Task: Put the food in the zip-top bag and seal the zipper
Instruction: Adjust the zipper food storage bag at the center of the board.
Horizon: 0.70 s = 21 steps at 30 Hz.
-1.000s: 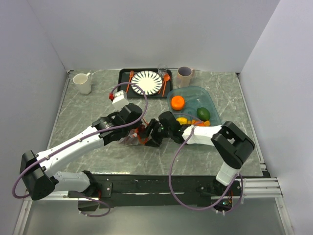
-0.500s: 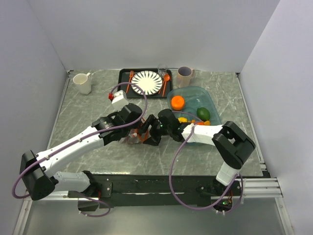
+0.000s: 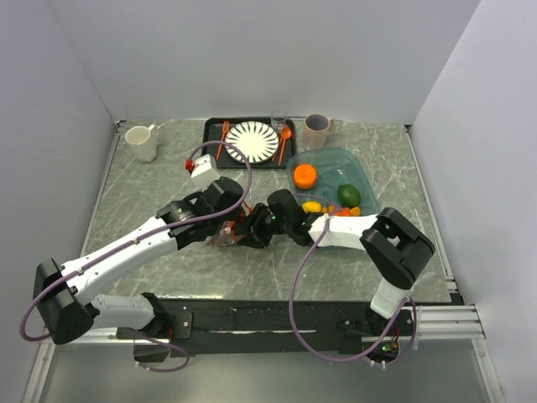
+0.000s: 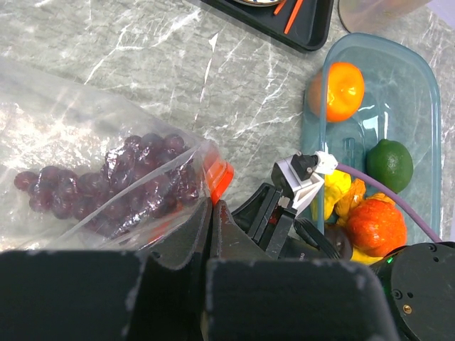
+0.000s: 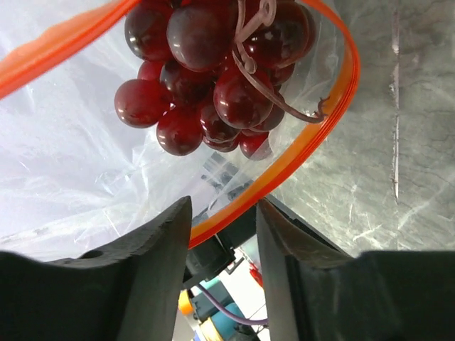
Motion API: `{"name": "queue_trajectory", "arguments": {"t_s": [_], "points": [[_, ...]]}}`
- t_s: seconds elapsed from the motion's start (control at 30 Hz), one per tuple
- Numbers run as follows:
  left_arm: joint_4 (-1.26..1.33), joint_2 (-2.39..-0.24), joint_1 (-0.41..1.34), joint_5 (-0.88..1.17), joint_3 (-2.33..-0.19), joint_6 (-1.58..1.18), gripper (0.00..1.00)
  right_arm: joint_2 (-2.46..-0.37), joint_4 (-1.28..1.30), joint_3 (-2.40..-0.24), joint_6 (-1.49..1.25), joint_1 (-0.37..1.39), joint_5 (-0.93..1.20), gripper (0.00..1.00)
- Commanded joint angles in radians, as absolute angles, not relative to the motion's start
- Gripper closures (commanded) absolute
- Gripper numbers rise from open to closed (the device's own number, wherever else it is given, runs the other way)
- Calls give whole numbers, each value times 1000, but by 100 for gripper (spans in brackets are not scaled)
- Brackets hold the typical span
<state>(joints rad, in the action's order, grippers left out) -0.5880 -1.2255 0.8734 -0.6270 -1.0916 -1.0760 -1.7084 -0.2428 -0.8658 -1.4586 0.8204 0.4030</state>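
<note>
Straddling the zipper (image 5: pixel 343 92), the right gripper (image 5: pixel 223 217) has its jaws apart, and the orange-red strip runs slantwise through the gap; no pinch shows. The bag (image 5: pixel 71 156) opens its mouth toward this gripper, and the grapes (image 5: pixel 213 78) lie inside, just past the rim. The left gripper (image 4: pixel 213 213) is clamped tight on the bag's edge beside the zipper's end. The two tools face each other across the mouth, with the strip curving between them.

The rest of the food sits in the tub (image 4: pixel 429 92), on the far side of the right gripper from the bag. The orange (image 4: pixel 340 89) is at the tub's far end, with the lime (image 4: pixel 389 163) and yellow pieces (image 4: pixel 335 186) closer in. The right arm is much the nearer, so I judge any fetching falls to it, pulling back from the mouth toward the tub.
</note>
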Motion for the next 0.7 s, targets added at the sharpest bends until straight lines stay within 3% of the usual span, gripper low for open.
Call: {"name": "queue_trajectory", "arguments": {"t_s": [0.0, 0.07, 0.13, 0.17, 0.3, 0.67], "points": [[-546, -1195, 870, -655, -1123, -1083, 99, -1727, -322, -865, -1474, 830, 417, 55], [-549, -1198, 871, -657, -1129, -1081, 99, -1730, -324, -868, -1474, 833, 423, 55], [-551, -1201, 871, -660, -1131, -1081, 99, -1732, -324, -874, -1473, 834, 439, 49], [-549, -1201, 871, -661, -1134, -1081, 99, -1730, -334, -873, -1482, 839, 439, 40], [-552, -1210, 870, -672, -1140, -1078, 99, -1724, -350, -870, -1502, 850, 456, 33], [-571, -1206, 871, -689, -1131, -1092, 99, -1698, -371, -830, -1549, 854, 466, 30]]}}
